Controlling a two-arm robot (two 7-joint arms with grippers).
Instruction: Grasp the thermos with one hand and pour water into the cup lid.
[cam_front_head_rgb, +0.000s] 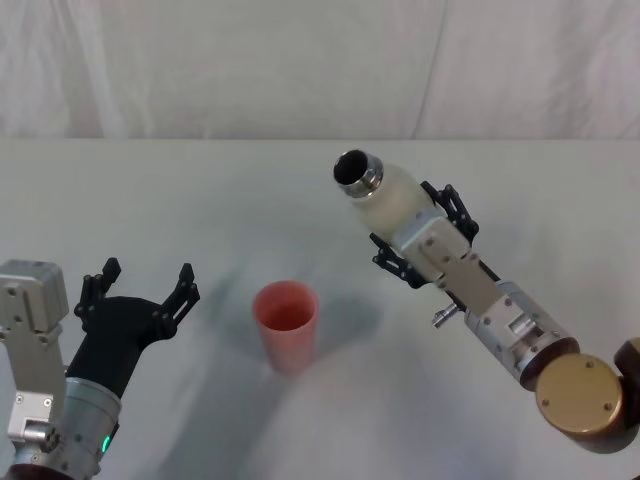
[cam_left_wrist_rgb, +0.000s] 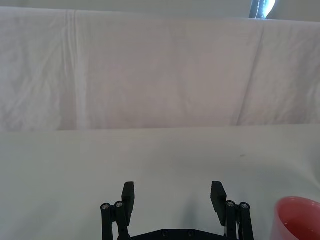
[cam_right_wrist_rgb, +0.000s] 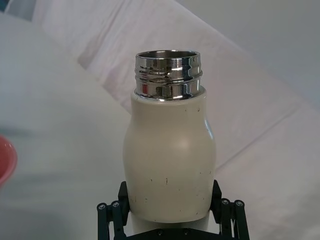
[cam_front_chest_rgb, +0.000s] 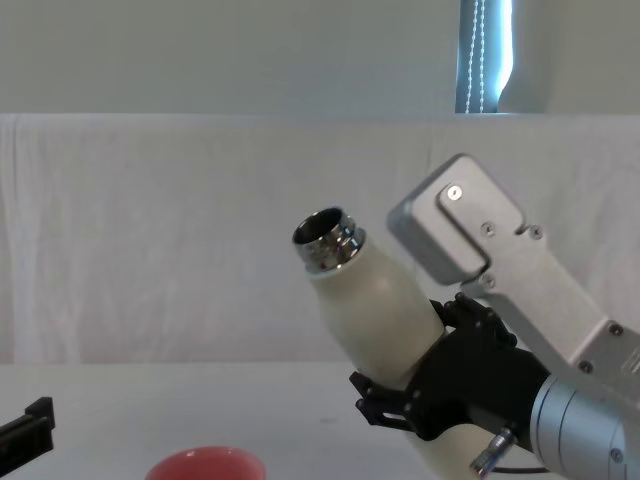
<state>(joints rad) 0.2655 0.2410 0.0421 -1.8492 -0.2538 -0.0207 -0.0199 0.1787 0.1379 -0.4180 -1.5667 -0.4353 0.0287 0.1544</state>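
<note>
One right gripper (cam_front_head_rgb: 415, 240) clamps the tilted thermos (cam_front_head_rgb: 385, 193) above the table.

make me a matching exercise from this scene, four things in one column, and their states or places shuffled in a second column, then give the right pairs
Things:
1. Tall cream-white thermos with a shiny chrome neck
2. Small coral-pink cup lid
3. Left gripper
4. Right gripper

States:
A. Open and holding nothing, low over the white table
B. Standing upright on the table, mouth up
C. Lifted off the table, tilted with its open neck toward the robot's left
D. Clamped around a bottle's body

Pairs: 1-C, 2-B, 3-A, 4-D
</note>
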